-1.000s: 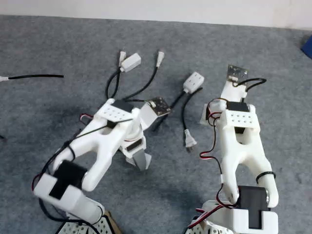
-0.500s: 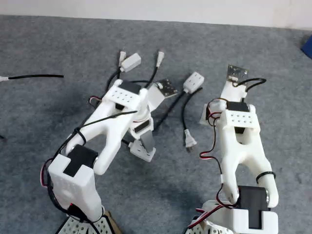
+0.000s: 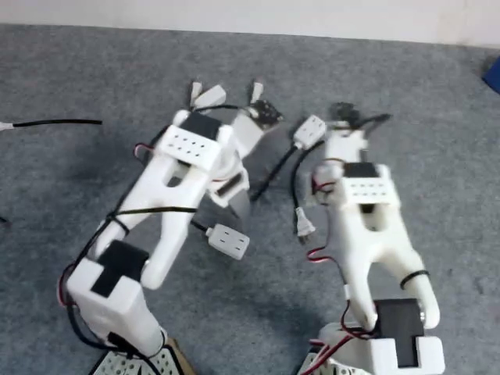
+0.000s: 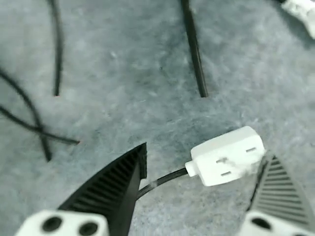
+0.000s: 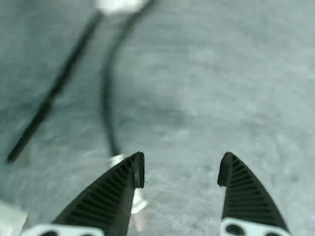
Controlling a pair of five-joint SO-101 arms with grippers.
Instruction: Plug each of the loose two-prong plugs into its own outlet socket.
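A white outlet socket [image 3: 229, 241] on a black cord lies on the grey carpet beside the left arm. It lies between the spread fingers of my left gripper [image 4: 205, 152], slot face up [image 4: 225, 156], and the pads do not touch it. A loose two-prong plug [image 3: 305, 226] lies just left of the right arm. My right gripper [image 5: 183, 160] hangs open over bare carpet, with that plug [image 5: 134, 202] half hidden behind one finger. Another socket [image 3: 311, 131] and a further socket [image 3: 209, 98] lie farther back, with a plug [image 3: 255, 92] near them.
Black cords [image 3: 273, 168] cross the carpet between the two arms. A separate black cable [image 3: 55, 123] lies at the far left. A blue object [image 3: 494, 74] shows at the right edge. A pale wall strip [image 3: 250, 16] runs along the far side.
The left arm has stretched farther from its base, and the socket now lies uncovered beside it. The right arm has swung left toward the loose plug.
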